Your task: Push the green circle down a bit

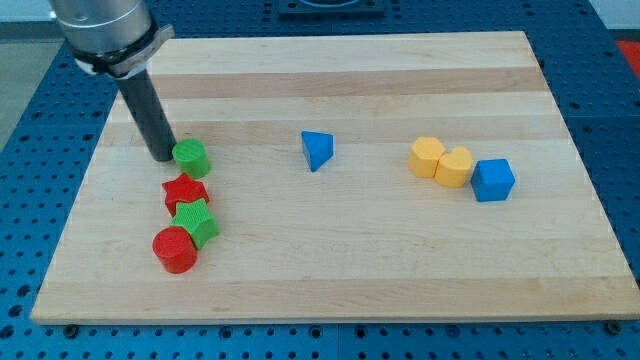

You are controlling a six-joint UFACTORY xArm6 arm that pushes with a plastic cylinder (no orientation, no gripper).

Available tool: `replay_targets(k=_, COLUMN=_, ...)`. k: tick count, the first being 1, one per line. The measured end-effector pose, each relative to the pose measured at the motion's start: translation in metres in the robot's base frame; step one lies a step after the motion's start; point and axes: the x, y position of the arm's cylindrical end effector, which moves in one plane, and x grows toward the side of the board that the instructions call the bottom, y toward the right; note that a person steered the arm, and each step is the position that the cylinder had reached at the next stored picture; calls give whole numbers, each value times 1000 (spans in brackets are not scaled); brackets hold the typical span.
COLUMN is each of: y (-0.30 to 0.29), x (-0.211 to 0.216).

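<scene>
The pale wooden board [330, 270] has wide bare room across its middle and bottom, its edges well clear of every block. At the view's left, my tip [163, 157], a plain dark rod with no jaws to open or close, rests just beside the small green circle block [190, 156], on its left and slightly above. The push looks hardly begun. Room below is tight: the red star block [184, 190] sits just under the circle, then a green star block [196, 221] and a red cylinder block [175, 250].
</scene>
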Motion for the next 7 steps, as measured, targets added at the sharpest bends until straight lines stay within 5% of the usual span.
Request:
replay_targets(k=1, y=0, x=11)
replay_targets(k=3, y=19, x=-48)
replay_targets(k=7, y=39, x=-5)
